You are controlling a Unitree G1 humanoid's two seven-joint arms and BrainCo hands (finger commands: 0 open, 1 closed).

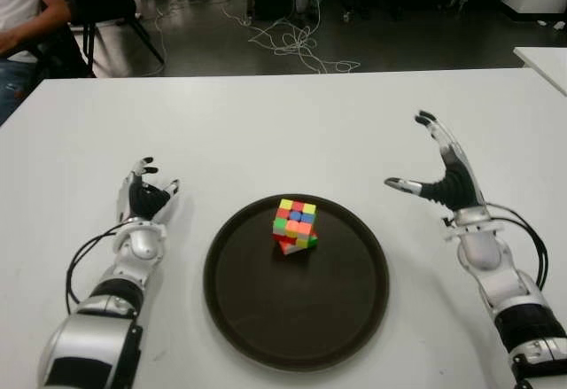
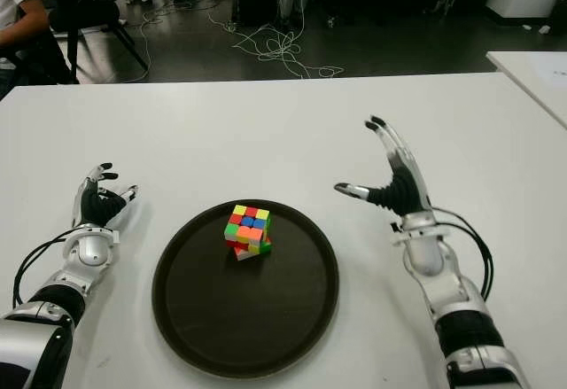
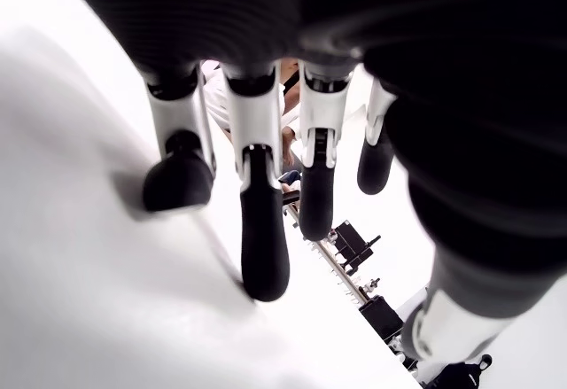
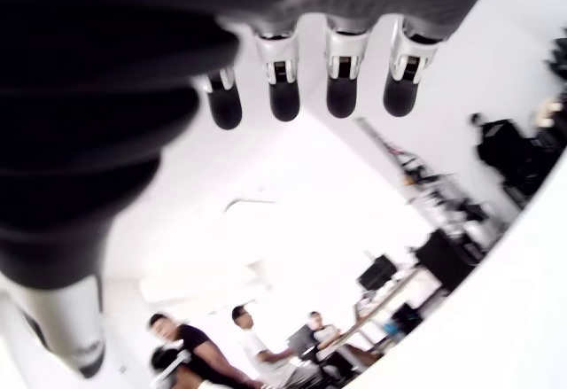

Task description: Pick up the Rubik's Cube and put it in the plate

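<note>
The multicoloured Rubik's Cube (image 1: 295, 224) sits mid-frame inside the round dark brown plate (image 1: 239, 318), so the job looks done. Right hand (image 1: 446, 173) wide and empty; left hand (image 1: 146, 196), lower left, loosely curled, empty.

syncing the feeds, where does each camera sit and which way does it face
Left eye view: on the head, looking down at the white table; Rubik's Cube in the plate; left hand and right hand both empty.
Right eye view: same scene from slightly to the side.
Left wrist view: on the left wrist, along its own fingers over the table.
Right wrist view: on the right wrist, past its fingertips toward people in the room.
</note>
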